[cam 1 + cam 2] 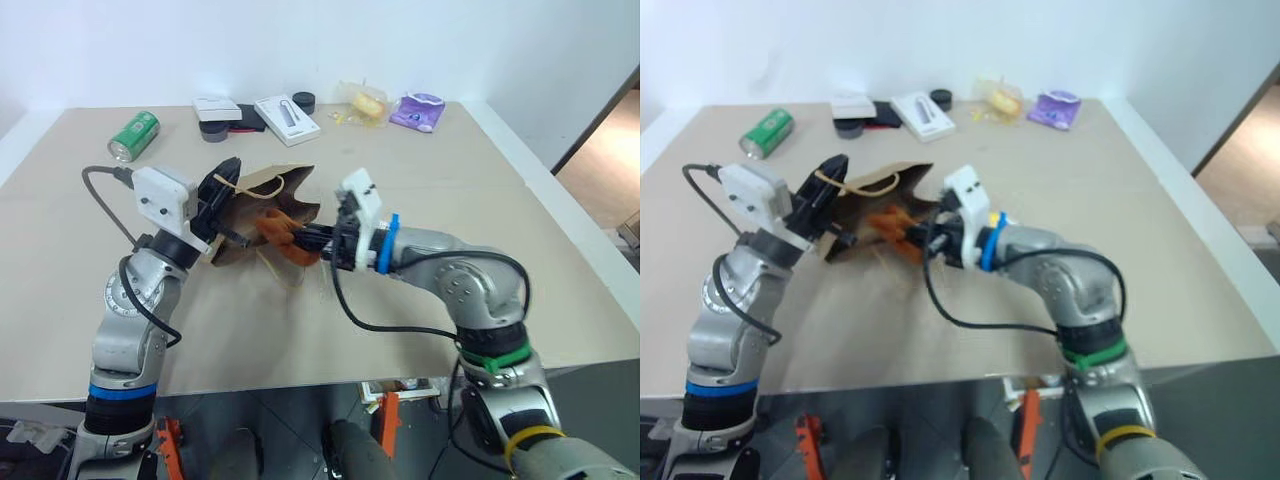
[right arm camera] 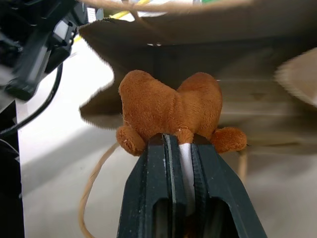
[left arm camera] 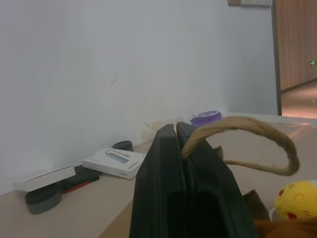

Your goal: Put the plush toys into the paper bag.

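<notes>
The paper bag [image 1: 262, 215] is held up off the table [image 1: 480, 200] by a cord handle [image 3: 257, 134] pinched in the left gripper [image 1: 226, 178]. The brown toy [image 2: 173, 106] is clamped in the right gripper [image 1: 312, 240] at the bag's open edge. Bare tabletop lies toward the near edge.

End effector [image 2: 179, 148] pinches brown plush toy [image 2: 171, 106] before paper bag [image 2: 237, 39].

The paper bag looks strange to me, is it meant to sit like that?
The bag is tipped on its side, mouth facing the right tool, held by one handle in the left tool. Farther back, a green can lies toppled.
</notes>
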You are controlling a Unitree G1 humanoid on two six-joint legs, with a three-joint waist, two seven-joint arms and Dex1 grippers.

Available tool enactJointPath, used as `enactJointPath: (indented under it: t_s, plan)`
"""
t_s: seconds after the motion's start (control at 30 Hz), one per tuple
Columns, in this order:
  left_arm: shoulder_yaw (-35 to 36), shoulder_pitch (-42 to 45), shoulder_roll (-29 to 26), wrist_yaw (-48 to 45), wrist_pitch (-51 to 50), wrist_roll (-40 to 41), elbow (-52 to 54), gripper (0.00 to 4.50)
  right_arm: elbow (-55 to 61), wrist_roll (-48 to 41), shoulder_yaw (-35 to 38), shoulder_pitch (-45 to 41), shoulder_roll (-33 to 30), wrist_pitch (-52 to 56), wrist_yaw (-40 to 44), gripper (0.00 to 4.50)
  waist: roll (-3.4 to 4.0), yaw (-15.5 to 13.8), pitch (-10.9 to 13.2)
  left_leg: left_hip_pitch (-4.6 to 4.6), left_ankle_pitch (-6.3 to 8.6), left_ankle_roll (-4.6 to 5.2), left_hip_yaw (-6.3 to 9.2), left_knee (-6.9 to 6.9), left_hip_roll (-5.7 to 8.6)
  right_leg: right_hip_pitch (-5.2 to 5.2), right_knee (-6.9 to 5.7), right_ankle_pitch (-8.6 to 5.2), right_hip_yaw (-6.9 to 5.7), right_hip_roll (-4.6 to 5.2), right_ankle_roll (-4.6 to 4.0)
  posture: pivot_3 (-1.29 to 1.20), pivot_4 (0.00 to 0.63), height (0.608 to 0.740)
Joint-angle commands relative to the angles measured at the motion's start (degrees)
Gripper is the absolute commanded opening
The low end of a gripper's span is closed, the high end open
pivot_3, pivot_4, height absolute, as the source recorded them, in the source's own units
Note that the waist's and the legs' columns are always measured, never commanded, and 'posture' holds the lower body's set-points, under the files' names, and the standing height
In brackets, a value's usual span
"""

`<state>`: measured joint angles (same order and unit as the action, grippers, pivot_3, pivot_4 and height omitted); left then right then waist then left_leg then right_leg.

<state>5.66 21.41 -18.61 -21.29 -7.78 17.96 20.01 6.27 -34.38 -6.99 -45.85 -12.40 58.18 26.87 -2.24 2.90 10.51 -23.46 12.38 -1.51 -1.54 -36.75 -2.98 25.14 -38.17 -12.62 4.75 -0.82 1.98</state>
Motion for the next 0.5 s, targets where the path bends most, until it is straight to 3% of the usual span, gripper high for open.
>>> enactJointPath:
  t_s: [0.03, 0.17, 0.5]
  plan:
    - [0.4, 0.3, -0.1, 0.3, 0.5, 0.0, 2.6, 0.00, -6.7, -0.8, 5.4, -7.0, 7.8, -1.2, -6.1, 0.02, 0.00, 0.1, 0.0, -0.01, 0.00, 0.00, 0.03, 0.01, -0.02, 0.02, -0.01, 0.00, -0.03, -0.01, 0.00, 0.00, 0.150, 0.740]
    - [0.5, 0.3, 0.0, 0.7, 0.6, 0.0, 2.6, 0.00, -14.1, 1.1, 8.1, -10.7, 12.7, -3.4, -10.4, 0.02, -0.01, -0.2, 0.0, -0.19, -0.01, 0.00, 0.09, 0.02, -0.11, 0.13, 0.00, 0.19, -0.14, -0.07, -0.33, 0.00, 0.150, 0.740]
    - [0.7, -0.6, 0.0, 1.8, -0.3, 0.1, 4.1, 0.00, -25.4, 7.2, 12.7, -10.8, 17.6, -9.2, -21.6, 0.02, -0.05, -0.2, 0.0, -0.43, -0.01, 0.00, 0.13, 0.00, 0.03, 0.20, 0.10, 0.20, -0.21, 0.12, -0.30, 0.00, 0.150, 0.740]
